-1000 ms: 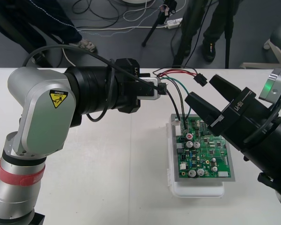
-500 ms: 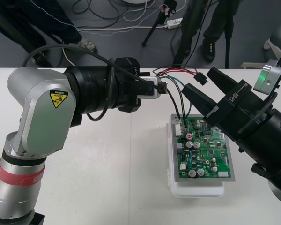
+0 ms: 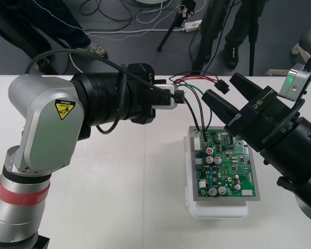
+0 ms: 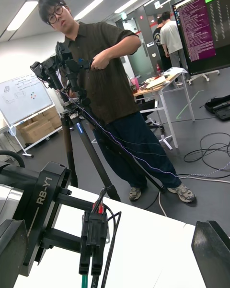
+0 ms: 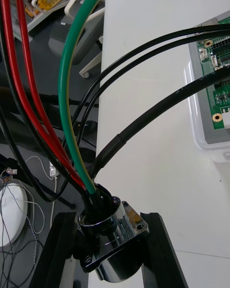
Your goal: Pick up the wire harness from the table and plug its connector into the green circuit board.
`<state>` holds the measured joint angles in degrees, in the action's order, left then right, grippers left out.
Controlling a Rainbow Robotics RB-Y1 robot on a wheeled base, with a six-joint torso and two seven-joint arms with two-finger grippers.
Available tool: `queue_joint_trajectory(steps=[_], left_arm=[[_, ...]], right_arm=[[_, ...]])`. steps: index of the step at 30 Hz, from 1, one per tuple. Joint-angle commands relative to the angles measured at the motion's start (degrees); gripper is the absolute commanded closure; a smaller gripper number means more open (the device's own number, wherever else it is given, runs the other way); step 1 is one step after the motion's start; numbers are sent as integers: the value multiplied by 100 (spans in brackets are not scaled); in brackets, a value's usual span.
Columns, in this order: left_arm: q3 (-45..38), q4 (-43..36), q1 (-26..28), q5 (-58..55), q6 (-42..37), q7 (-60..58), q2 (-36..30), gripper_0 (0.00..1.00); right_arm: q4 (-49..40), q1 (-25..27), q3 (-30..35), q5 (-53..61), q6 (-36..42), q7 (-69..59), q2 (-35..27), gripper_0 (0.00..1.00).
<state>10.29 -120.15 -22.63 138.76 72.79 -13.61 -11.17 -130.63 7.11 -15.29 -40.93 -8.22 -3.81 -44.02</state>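
Note:
My left gripper (image 3: 178,97) is shut on the harness's round metal socket (image 5: 109,230), held above the table left of the green circuit board (image 3: 225,166); its black fingers (image 5: 56,254) clamp the flange. From the socket, black and green wires (image 3: 198,111) drop to the white connector at the board's far left corner; whether they are seated there I cannot tell. Red and black wires loop over to a small black plug (image 3: 221,88). My right gripper (image 3: 221,89) is open, with a finger on each side of that plug. In the right wrist view the left gripper (image 4: 93,242) stands between my right fingers (image 4: 211,249).
The board sits on a white base (image 3: 217,210) at the right of the table. Bare table (image 3: 135,181) lies left of it and toward the front. Beyond the far edge, cables and tripod legs cover the dark floor.
My right gripper has moved toward the table's far edge and a little left, so its open fingers now flank the black plug. The left arm and socket have stayed put.

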Motion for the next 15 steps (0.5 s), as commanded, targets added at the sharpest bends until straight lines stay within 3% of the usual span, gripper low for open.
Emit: queue_joint_trajectory(steps=[1, 4, 6, 7, 8, 15], left_arm=[[122, -140, -57, 37, -345, -71, 168, 100], [122, -140, -57, 28, -345, -54, 168, 100], [122, -140, -57, 37, -336, -36, 168, 100], [122, -140, -57, 28, -345, -27, 168, 100], [122, -140, -57, 28, -345, -27, 168, 100], [122, -140, -48, 37, -345, -10, 159, 100]], right_arm=[[-68, -140, -115, -47, 31, -129, 69, 0], [-68, -140, -115, -47, 31, -129, 69, 0], [-68, -140, -115, -47, -4, -129, 69, 41], [-68, -140, -115, -47, -4, -138, 69, 89], [-68, -140, -124, -47, -4, -129, 69, 99], [-68, -140, -150, -47, -30, -147, 69, 100]])
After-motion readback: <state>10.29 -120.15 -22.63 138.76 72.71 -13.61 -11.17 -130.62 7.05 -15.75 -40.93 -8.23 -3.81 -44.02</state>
